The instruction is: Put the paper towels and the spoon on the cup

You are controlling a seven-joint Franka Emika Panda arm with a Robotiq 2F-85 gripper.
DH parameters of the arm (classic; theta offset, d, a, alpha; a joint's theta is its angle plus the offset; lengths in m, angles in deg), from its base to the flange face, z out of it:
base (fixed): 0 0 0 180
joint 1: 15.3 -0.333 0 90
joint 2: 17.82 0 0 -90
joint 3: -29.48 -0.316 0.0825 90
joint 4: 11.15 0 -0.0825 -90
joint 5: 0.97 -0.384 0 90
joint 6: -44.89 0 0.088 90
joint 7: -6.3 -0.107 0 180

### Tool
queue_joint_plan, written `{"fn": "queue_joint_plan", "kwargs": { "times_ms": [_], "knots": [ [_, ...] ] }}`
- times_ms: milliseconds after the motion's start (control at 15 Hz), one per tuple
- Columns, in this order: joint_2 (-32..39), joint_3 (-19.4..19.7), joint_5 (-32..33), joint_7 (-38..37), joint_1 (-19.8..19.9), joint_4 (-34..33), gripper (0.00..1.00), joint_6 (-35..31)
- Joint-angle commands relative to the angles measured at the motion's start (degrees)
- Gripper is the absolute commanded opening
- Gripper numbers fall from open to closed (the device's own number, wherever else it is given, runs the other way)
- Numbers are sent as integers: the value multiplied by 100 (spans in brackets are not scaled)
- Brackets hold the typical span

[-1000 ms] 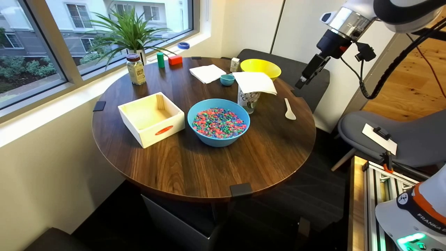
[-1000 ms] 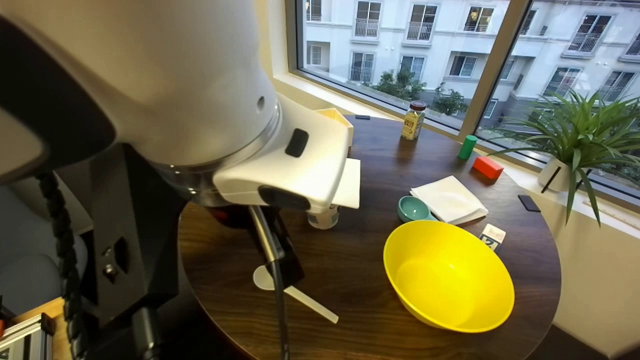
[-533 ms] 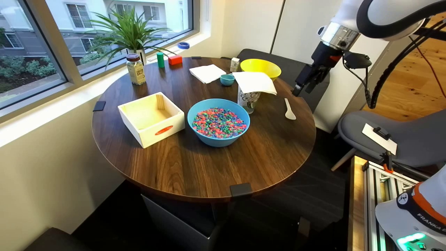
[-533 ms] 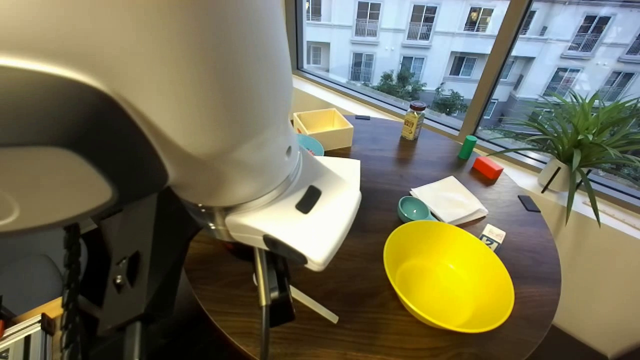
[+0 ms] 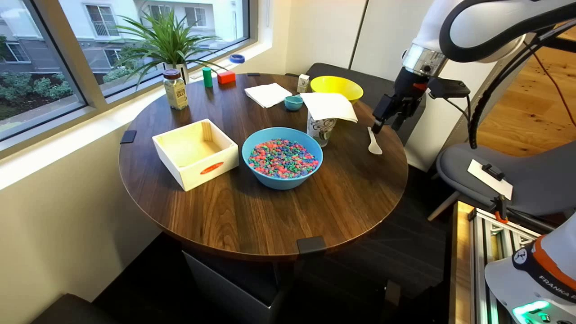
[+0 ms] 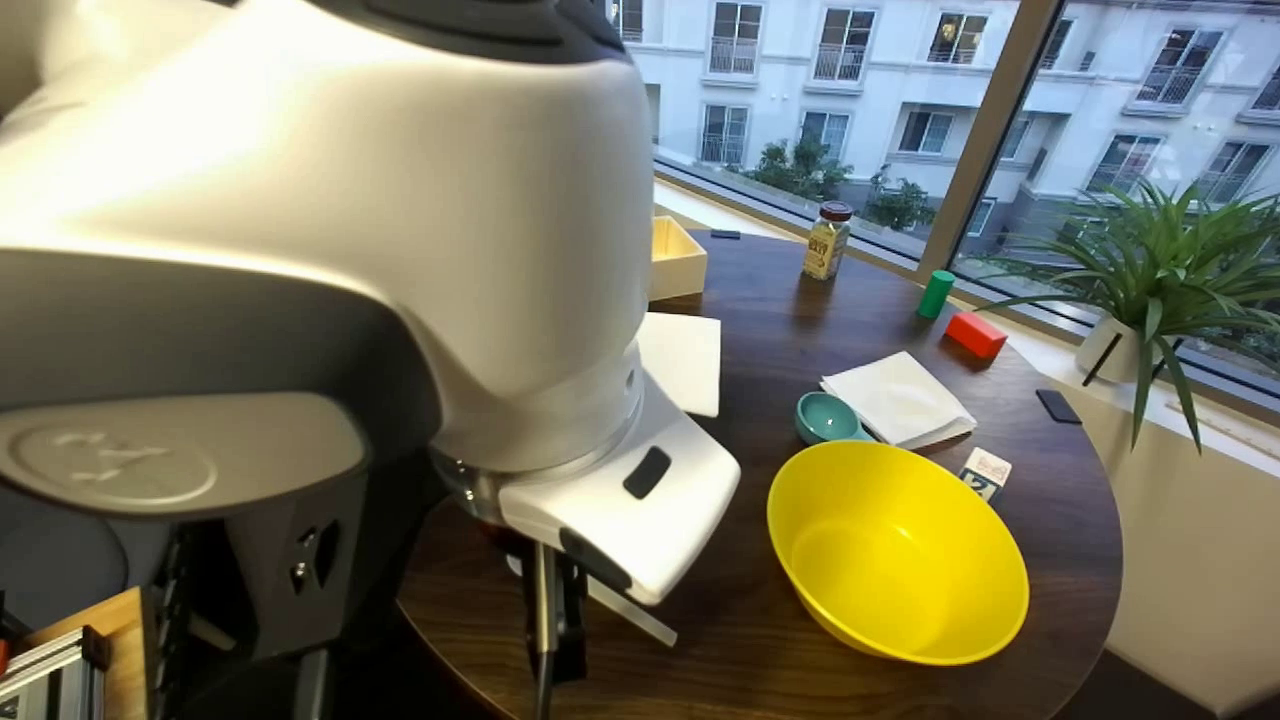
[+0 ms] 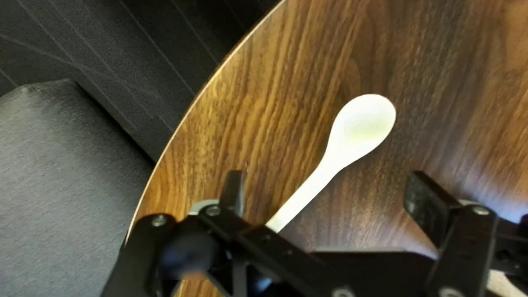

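The cream-white spoon (image 5: 374,144) lies on the table. Its handle shows beside the arm in an exterior view (image 6: 635,613). In the wrist view the spoon (image 7: 350,136) runs diagonally between the finger tips, its handle end hidden by the gripper. My gripper (image 7: 326,187) is open and empty; in an exterior view the gripper (image 5: 386,126) is above the table near the handle end. The patterned cup (image 5: 320,131) stands upright with white paper towels (image 5: 330,106) across its top. More paper towels (image 6: 905,400) lie flat on the table.
A blue bowl (image 5: 281,183) of coloured bits stands beside the cup. A yellow bowl (image 6: 890,560) and a small teal cup (image 5: 293,104) are at the far side. A wooden box (image 5: 193,178) and a jar (image 5: 176,93) stand further left. The table edge (image 7: 181,119) is near the spoon.
My gripper has moved left and lower towards the spoon in an exterior view, and the wrist has turned so the fingers show apart. The spoon, cup and paper towels have not moved.
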Motion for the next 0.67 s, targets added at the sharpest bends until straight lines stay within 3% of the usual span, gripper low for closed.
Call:
{"fn": "queue_joint_plan", "kwargs": {
  "times_ms": [0,133,267,400,600],
  "knots": [
    [309,-40,-72,-222,37,-160,99,10],
    [409,-36,-86,-252,32,-209,83,21],
    [512,-29,-99,-271,32,-258,60,25],
    [599,-26,-103,-286,33,-311,46,25],
    [689,-16,-107,-292,40,-373,45,25]
  ]
}}
